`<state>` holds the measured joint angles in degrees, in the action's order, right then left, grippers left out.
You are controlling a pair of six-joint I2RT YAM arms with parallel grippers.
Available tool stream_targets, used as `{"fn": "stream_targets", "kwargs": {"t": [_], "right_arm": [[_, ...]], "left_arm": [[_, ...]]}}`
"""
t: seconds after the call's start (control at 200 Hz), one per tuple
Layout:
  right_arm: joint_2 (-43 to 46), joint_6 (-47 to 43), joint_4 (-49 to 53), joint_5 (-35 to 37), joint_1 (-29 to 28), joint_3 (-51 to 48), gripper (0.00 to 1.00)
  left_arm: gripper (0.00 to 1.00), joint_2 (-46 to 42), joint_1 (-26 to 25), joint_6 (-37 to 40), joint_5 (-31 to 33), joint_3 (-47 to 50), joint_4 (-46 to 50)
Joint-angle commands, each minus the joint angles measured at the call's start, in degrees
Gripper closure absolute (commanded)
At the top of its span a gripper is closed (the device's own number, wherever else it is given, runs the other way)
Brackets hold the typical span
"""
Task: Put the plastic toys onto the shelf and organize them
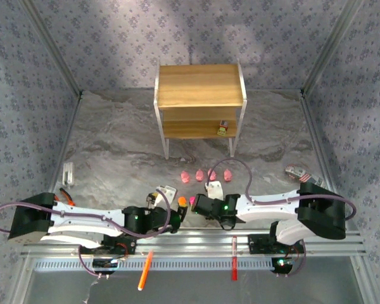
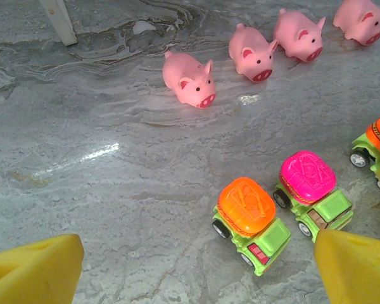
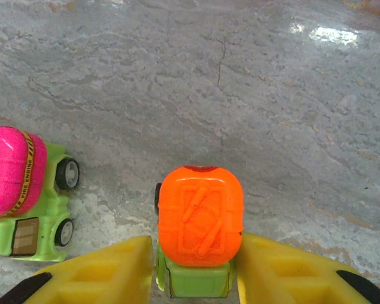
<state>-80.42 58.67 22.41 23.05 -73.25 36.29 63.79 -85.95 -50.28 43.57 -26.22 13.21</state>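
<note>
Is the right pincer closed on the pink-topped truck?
No, the right pincer is closing on the orange-topped truck, while the pink-topped truck stands apart from it, ungripped.

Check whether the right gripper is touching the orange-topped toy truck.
Not yet touching. The right wrist view shows the right gripper closing on the orange-topped toy truck, both yellow fingers at its sides, a small gap left.

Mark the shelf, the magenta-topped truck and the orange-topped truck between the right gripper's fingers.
shelf (image 1: 199, 85): top external view, top board.
magenta-topped truck (image 2: 307, 176): left wrist view, magenta drum.
orange-topped truck (image 3: 201, 215): right wrist view, orange drum.
</note>
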Motion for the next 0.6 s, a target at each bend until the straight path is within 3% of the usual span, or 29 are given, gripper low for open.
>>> {"fn": "stream_targets", "kwargs": {"t": [0.0,0.595], "right_arm": [[-0.8,-0.4,0.5,-0.1,0.0,-0.6,0.60],[1.7,1.2,5.4,5.1,-0.8,0.8,0.67]], "left_arm": [[0.07,-0.1,-0.5,-1.1,1.7,-0.7,0.6],[0.07,0.0,-0.6,1.5,-0.3,0.3,-3.6]]}}
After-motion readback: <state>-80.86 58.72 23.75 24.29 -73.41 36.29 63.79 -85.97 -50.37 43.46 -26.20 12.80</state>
